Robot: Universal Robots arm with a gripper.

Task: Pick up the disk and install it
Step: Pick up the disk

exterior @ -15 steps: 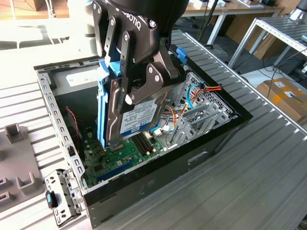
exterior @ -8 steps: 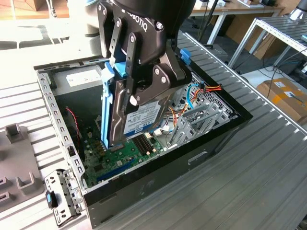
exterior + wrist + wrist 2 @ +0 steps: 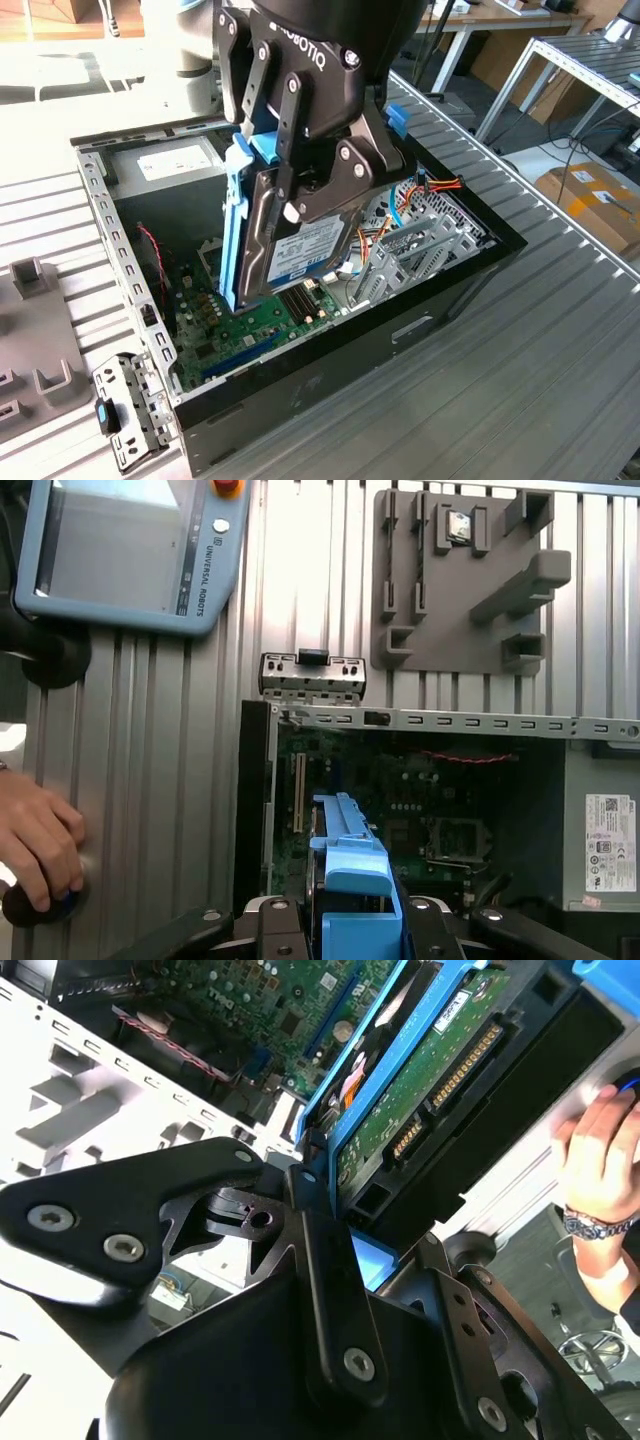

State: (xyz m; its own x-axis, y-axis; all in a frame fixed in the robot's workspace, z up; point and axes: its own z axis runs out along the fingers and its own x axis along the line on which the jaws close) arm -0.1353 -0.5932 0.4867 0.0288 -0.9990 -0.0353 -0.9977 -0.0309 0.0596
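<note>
The disk (image 3: 300, 255) is a silver hard drive with a white-and-blue label and blue rails. It hangs tilted on edge over the green motherboard (image 3: 250, 330) inside the open computer case (image 3: 330, 375). My gripper (image 3: 285, 200) is shut on it from above, with black fingers (image 3: 345, 170) pressed on both faces. In the second wrist view the disk (image 3: 430, 1080) shows its green circuit board and connector, held by the gripper (image 3: 310, 1210). In the first wrist view its blue rail (image 3: 350, 865) rises between the fingers of the gripper (image 3: 345, 930).
A metal drive cage (image 3: 420, 240) with cables stands in the case at the exterior view's right, and a grey power supply (image 3: 165, 165) at the back. A grey fixture (image 3: 470, 580), a metal bracket (image 3: 312, 675) and a teach pendant (image 3: 120, 550) lie outside. A person's hand (image 3: 40, 850) rests on a round black object at the table's edge.
</note>
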